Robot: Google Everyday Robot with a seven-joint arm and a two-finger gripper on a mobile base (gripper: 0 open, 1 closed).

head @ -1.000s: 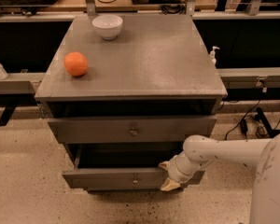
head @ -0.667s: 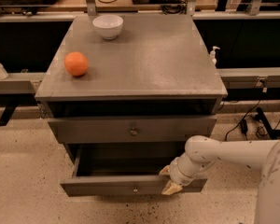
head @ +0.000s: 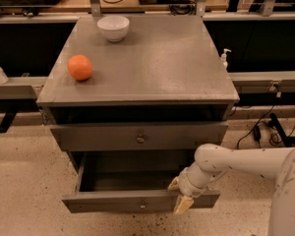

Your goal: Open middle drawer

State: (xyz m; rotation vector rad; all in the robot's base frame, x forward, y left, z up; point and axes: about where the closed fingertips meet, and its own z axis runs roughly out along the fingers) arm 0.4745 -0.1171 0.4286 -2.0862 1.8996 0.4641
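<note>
I am holding my end effector (head: 180,194) at the right part of the middle drawer (head: 113,200), low at the front of the grey cabinet. My two tan fingers (head: 183,205) are straddling the top edge of the drawer's front panel, one reaching inside and the other lying against the outer face. They are opening, much wider apart than the thickness of that panel, and are not gripping it. My white arm (head: 236,163) is reaching in from the right to get there.

The middle drawer is standing pulled out from the cabinet, with its dark inside showing behind my end effector. Its small round knob (head: 142,205) is sitting on the front panel to the left of my end effector, apart from my fingers.

Above my end effector, the upper drawer (head: 98,137) is sitting pushed in, with its own knob at its centre. Higher still, the counter (head: 157,58) is carrying an orange (head: 80,67) up and to the left of my end effector. It is also carrying a white bowl (head: 113,27) farther back, near its rear edge. A small pump bottle (head: 225,59) is showing just past the counter's right edge, up and to the right of my end effector. Black cables (head: 255,132) are lying on the speckled floor (head: 24,181) to the right of the cabinet.
</note>
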